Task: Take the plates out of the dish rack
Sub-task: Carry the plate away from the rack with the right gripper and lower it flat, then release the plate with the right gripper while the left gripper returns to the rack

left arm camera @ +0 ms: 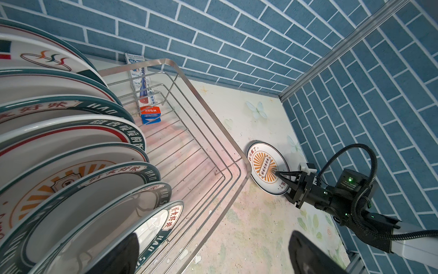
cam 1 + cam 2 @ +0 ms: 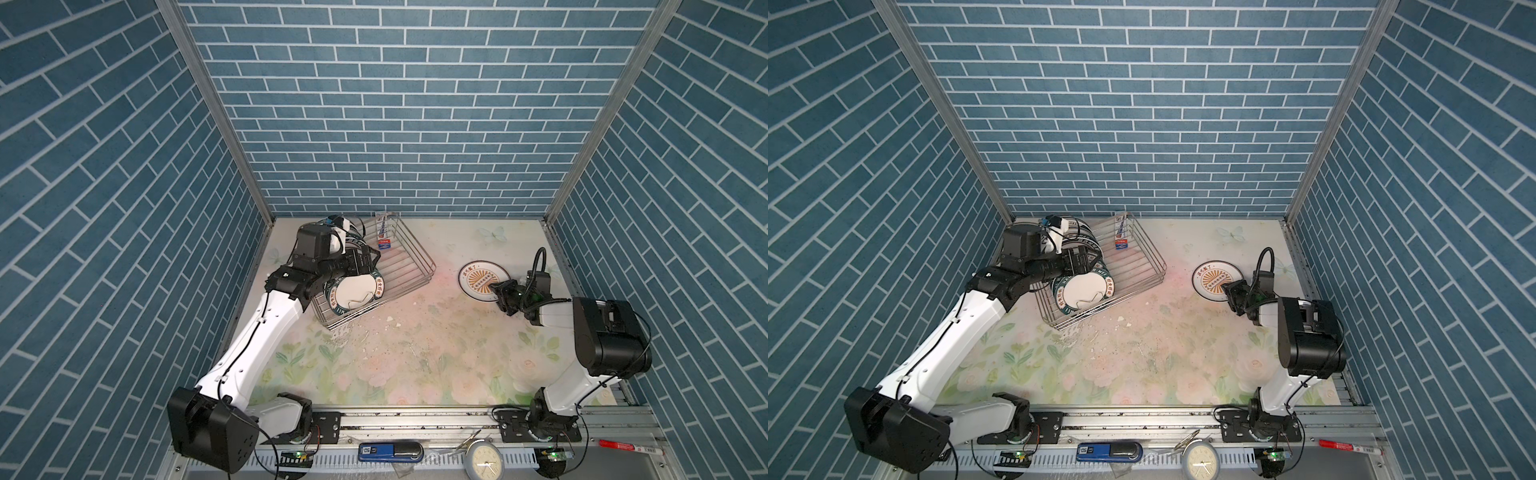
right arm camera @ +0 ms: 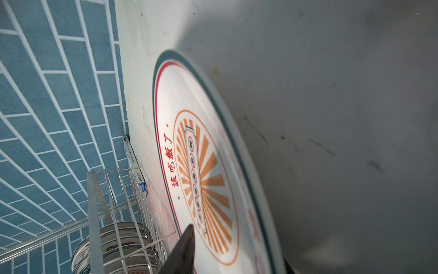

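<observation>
Floral tabletop (image 2: 415,353), blue brick walls. In both top views, plates (image 2: 357,293) are standing in the dish rack (image 2: 401,266) at rear left, and the left claw (image 2: 372,259) is hovering over them, spread wide. Left wrist view: the right claw (image 1: 283,185) has the rim of a sunburst plate (image 1: 260,163) between its fingers, right of the rack. Right wrist view: one fingertip (image 3: 188,234) is hanging over that plate.

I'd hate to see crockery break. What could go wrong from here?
1. The right gripper has the rim of the sunburst plate between its fingers; pulling away carelessly might drag or flip it.
2. The plates in the dish rack stand tightly packed, so the open left gripper by them could knock a neighbour while taking one.
</observation>
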Motion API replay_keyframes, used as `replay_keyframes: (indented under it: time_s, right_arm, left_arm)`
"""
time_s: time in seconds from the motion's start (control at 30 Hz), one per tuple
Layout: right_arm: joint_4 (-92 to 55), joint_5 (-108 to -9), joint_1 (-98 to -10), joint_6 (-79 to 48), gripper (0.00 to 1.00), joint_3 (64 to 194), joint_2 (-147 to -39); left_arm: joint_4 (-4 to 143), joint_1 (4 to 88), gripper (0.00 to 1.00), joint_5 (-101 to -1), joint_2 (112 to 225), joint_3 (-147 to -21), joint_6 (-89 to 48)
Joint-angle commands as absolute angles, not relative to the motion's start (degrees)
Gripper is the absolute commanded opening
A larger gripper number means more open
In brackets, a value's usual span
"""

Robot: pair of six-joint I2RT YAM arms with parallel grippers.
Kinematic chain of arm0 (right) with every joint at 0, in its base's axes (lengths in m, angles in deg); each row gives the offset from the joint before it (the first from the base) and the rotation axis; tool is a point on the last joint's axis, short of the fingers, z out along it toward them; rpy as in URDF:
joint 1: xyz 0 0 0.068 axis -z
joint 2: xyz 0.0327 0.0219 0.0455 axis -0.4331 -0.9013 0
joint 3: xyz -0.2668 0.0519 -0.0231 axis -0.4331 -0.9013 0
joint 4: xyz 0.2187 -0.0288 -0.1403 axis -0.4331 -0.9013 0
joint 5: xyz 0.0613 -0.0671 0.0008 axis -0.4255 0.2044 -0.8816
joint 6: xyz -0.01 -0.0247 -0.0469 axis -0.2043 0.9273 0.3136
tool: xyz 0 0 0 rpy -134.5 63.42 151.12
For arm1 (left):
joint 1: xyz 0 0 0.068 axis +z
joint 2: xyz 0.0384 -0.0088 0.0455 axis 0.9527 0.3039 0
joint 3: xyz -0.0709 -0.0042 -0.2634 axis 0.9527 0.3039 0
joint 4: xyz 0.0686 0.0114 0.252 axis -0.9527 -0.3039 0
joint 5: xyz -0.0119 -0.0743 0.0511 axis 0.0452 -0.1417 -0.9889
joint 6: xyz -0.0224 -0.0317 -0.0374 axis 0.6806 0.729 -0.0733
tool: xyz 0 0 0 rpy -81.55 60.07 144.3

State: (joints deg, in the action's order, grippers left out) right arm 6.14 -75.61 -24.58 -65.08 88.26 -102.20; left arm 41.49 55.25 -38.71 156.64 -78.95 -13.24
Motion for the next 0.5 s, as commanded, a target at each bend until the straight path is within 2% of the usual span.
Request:
replay_keyframes:
  time_s: [0.0, 0.1, 0.23, 0.47]
  right_arm:
    - [6.06, -76.75, -24.63, -64.55, 0.48, 90.79, -102.91]
    - [2.73, -76.58, -25.04, -62.73, 0.52, 92.15, -102.54]
    - [-10.27, -73.94, -26.14, -57.46, 0.57, 96.24, -101.1]
    - [-21.84, -69.98, -27.17, -52.0, 0.58, 100.26, -100.57]
  left_arm:
    - [40.81, 55.17, 0.99, -39.19, 156.08, -80.39, -14.32]
    - [39.38, 55.17, 0.99, -41.49, 155.46, -80.89, -15.25]
    - [38.49, 54.92, 0.99, -44.49, 154.39, -80.65, -15.94]
    - [33.18, 53.17, 0.99, -48.49, 157.79, -84.33, -15.83]
